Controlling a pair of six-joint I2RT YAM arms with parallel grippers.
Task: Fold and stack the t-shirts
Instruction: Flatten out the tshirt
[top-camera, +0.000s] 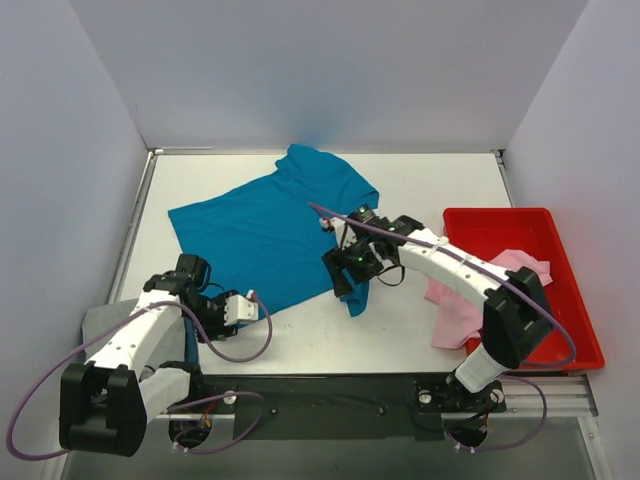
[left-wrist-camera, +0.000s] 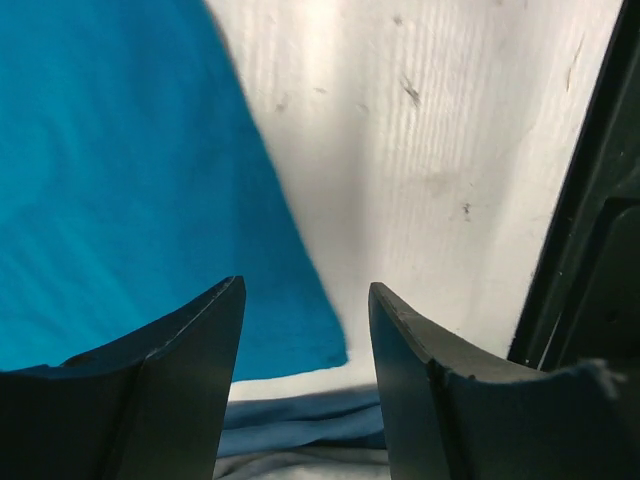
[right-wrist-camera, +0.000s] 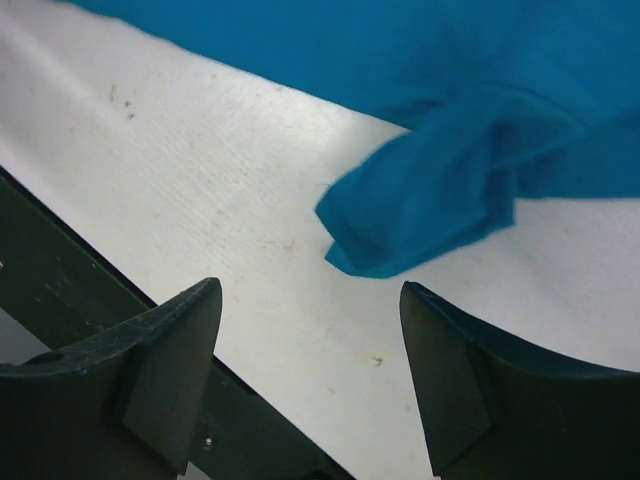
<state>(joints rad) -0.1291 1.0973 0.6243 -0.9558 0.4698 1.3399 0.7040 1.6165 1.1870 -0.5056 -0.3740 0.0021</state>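
**Both hands spread beside the teal t-shirt (top-camera: 262, 235)**

The left hand (left-wrist-camera: 305, 300) is spread and empty above the shirt's near corner. The right hand (right-wrist-camera: 310, 300), also spread, hovers by a bunched corner (right-wrist-camera: 420, 200). The shirt lies on the white surface (top-camera: 440, 185). The pink t-shirt (top-camera: 465, 300) drapes over the red tray (top-camera: 500, 214).

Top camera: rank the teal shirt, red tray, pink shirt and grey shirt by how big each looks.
1. teal t-shirt, spread out flat
2. red tray, close behind the teal one
3. pink t-shirt, bunched over the tray's left rim
4. grey t-shirt, only a small patch shows, so its real rank is unsure
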